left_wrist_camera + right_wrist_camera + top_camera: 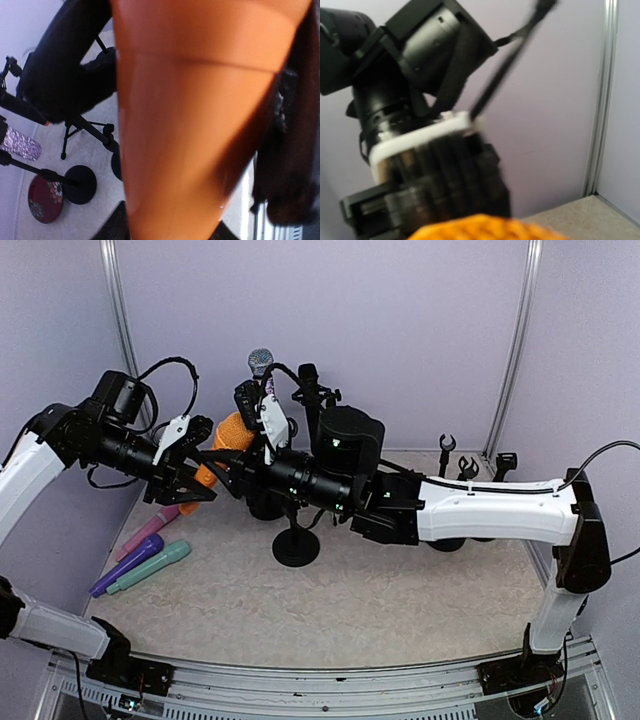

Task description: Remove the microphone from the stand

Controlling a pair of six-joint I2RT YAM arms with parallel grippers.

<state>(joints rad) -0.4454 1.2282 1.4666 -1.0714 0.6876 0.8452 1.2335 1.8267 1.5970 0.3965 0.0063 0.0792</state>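
The left arm reaches in from the left edge of the table (400, 610), forearm slanting up toward the wrist. Its end effector (192, 480) has closed in on the handle of the orange microphone (230, 432). The microphone hangs tilted above the far-left part, head uppermost. The right arm stretches across from the right. Its end effector (262, 430) is by the head, and its grip cannot be told. The stand (296, 546) rises just beside.

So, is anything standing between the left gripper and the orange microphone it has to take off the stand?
Nothing visible. The left gripper has its jaws on either side of the orange microphone, whose body fills the left wrist view. The right gripper sits close beside the microphone's head, not between them.
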